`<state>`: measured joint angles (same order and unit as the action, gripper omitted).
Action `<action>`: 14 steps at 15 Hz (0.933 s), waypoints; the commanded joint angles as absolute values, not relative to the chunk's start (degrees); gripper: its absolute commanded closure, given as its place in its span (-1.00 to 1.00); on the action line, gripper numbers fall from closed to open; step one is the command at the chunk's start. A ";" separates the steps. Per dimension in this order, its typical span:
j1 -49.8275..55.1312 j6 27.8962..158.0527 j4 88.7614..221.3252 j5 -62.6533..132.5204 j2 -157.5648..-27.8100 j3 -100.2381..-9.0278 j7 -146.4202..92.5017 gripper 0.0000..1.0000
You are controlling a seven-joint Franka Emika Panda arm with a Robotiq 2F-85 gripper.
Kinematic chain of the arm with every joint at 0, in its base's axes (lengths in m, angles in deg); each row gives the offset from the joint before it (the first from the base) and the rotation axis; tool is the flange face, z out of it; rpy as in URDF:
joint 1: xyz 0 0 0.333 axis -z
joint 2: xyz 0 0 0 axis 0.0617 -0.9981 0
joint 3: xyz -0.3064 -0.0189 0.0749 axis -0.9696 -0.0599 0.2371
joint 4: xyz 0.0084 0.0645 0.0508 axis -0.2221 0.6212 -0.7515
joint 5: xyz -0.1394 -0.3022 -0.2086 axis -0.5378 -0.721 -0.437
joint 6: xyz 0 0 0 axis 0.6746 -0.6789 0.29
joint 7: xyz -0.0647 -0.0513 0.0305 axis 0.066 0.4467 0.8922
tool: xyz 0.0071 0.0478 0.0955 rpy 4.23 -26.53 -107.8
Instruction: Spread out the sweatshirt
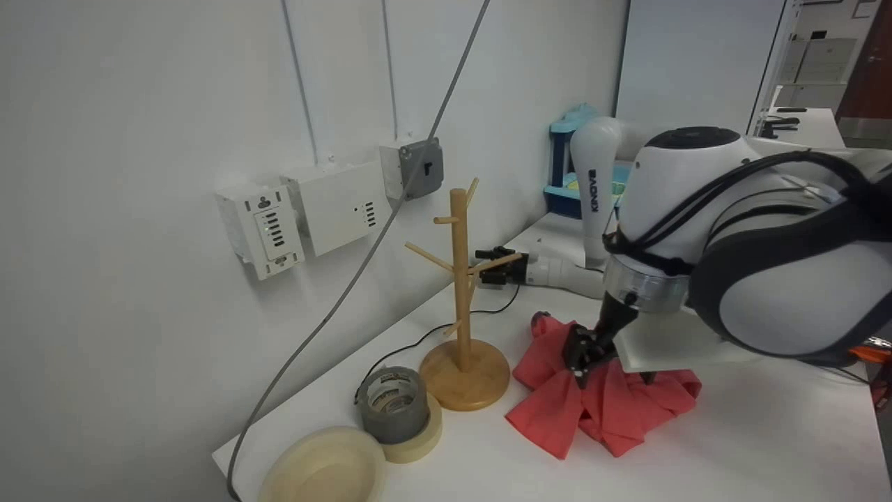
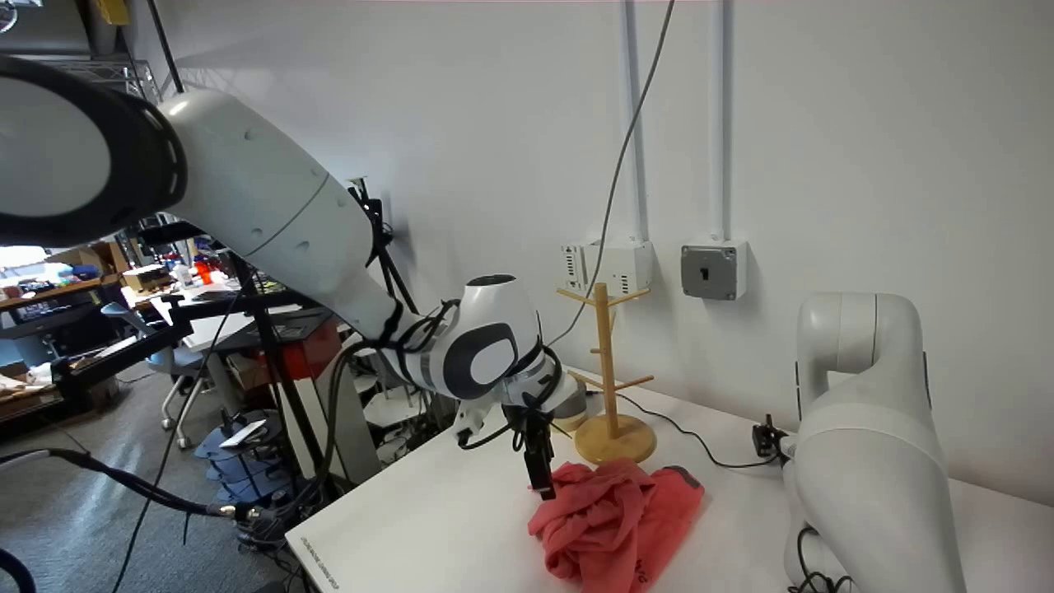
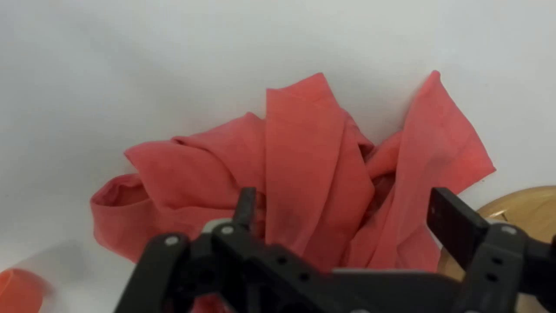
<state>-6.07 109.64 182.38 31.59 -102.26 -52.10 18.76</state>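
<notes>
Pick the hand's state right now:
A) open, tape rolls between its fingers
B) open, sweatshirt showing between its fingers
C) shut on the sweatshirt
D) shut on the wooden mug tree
B: in the wrist view the fingers of the hand stand wide apart, with the bunched sweatshirt showing across the gap.

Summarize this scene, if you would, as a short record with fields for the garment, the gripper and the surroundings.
Garment: coral-red sweatshirt, bunched and wrinkled on the white table
Spreading: not yet done
Gripper: jaws apart over the sweatshirt; contact unclear
Nearby: wooden mug tree, gray tape roll
Other robot: white arm marked KINOVA
</notes>
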 commanded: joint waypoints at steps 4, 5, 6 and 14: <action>-8.24 109.77 174.91 32.78 -110.06 -54.89 18.82 -1.00; -8.17 109.61 174.41 33.05 -110.81 -54.95 18.59 -0.97; -8.17 109.44 173.98 33.25 -111.45 -55.05 18.45 -0.86; -8.33 109.65 173.96 33.50 -112.60 -56.09 18.14 0.58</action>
